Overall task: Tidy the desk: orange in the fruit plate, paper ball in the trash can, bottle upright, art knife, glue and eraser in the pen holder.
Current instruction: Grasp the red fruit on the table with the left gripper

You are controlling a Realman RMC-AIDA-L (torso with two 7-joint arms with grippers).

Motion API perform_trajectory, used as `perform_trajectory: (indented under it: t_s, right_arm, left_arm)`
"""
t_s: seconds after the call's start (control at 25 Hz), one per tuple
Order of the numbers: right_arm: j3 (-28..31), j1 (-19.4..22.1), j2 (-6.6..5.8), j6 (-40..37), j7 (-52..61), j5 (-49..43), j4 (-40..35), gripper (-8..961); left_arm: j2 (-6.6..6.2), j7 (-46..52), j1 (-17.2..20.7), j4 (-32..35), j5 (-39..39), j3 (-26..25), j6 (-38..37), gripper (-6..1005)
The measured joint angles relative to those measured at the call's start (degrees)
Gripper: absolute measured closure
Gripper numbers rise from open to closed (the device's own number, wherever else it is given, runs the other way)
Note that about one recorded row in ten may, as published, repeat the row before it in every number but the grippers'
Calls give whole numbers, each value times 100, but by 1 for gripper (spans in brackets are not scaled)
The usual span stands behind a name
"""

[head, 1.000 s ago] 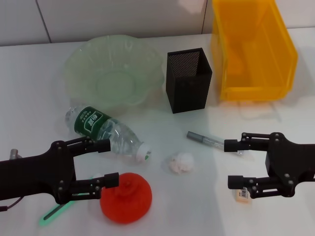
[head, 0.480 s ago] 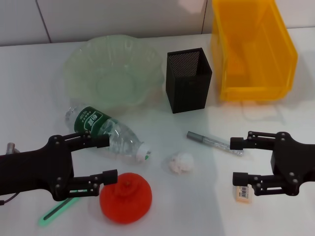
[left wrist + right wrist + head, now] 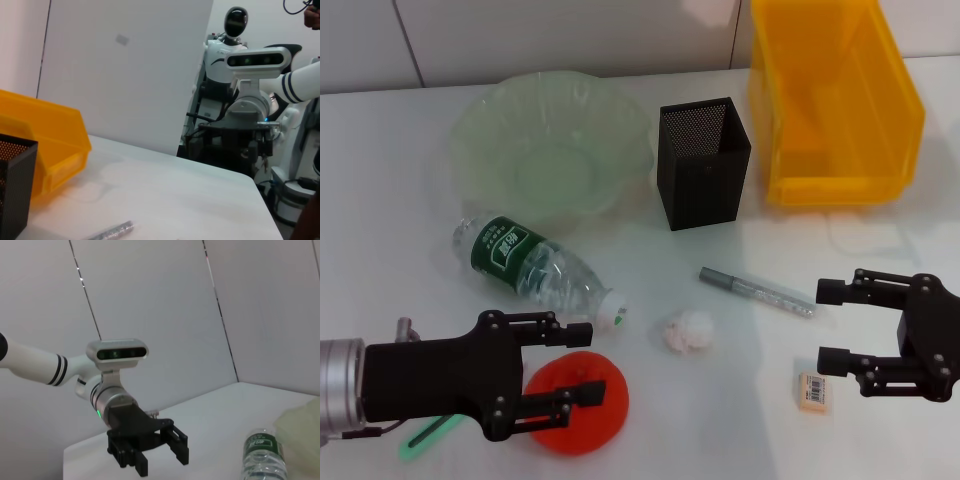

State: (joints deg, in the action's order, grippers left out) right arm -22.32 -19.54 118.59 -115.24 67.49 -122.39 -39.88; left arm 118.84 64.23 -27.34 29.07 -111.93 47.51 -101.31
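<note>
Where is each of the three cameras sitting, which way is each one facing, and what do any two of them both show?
Head view: on the robot's head, looking forward and down at the desk; both arms show, left claw open over the orange, right claw open above the eraser.
Left wrist view: on the left arm, facing across the desk at the right claw; yellow bin in view.
Right wrist view: on the right arm, facing back at the left claw; bottle in view.
Shared: head and right wrist views both show the bottle.

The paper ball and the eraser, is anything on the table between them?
No. In the head view, only bare white table lies between the paper ball and the eraser. The grey art knife lies farther back, not between them.
</note>
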Motion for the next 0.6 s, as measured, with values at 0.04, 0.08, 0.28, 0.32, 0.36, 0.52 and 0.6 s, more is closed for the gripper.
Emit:
perform_trajectory:
  t_s: [0.04, 0.08, 0.28, 0.32, 0.36, 0.52, 0.6]
  right_arm:
    - [0, 6, 0, 2, 0, 2, 0, 176]
    - [0, 9, 0, 5, 0, 4, -1, 176]
    - [0, -8, -3, 7, 1, 5, -2, 176]
    - [0, -14, -3, 7, 0, 5, -2, 176]
    - [0, -17, -1, 7, 1, 6, -2, 176]
    - [1, -22, 3, 7, 0, 6, -2, 176]
    - [0, -35, 4, 6, 1, 6, -2, 176]
  left_arm:
    - [0, -50, -15, -83, 3, 0, 51, 371]
    - [0, -83, -38, -159, 1, 1, 124, 376]
    - [-1, -123, -66, -250, -28, 171, 527, 396]
    - [-1, -122, -66, -265, -28, 212, 585, 396]
    - [-1, -101, -71, -295, -40, 306, 678, 395]
    - [-1, -63, -71, -329, -42, 444, 845, 395]
    - [-1, -62, -71, -374, -44, 461, 959, 397]
